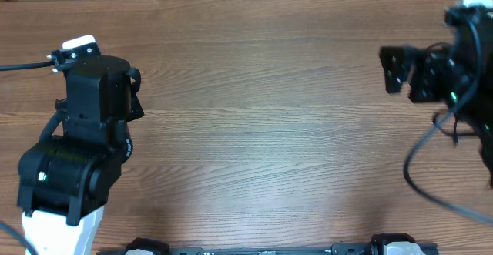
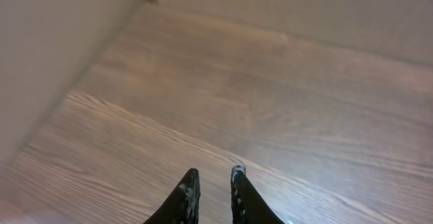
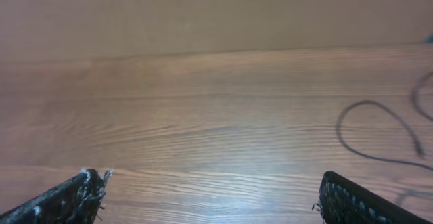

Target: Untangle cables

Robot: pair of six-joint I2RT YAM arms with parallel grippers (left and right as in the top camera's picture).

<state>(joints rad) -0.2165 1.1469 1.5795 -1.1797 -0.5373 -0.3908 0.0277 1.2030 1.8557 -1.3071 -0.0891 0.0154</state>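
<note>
Right gripper (image 3: 210, 183) wide open, empty; black cable (image 3: 339, 129) loops on the table ahead, to its right. Left gripper (image 2: 215, 173) barely open, empty; right arm likely nearer.

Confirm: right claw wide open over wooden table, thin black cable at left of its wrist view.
Wrong side: the right wrist view shows the thin black cable at its right. The right claw is wide open over the wooden table.
</note>
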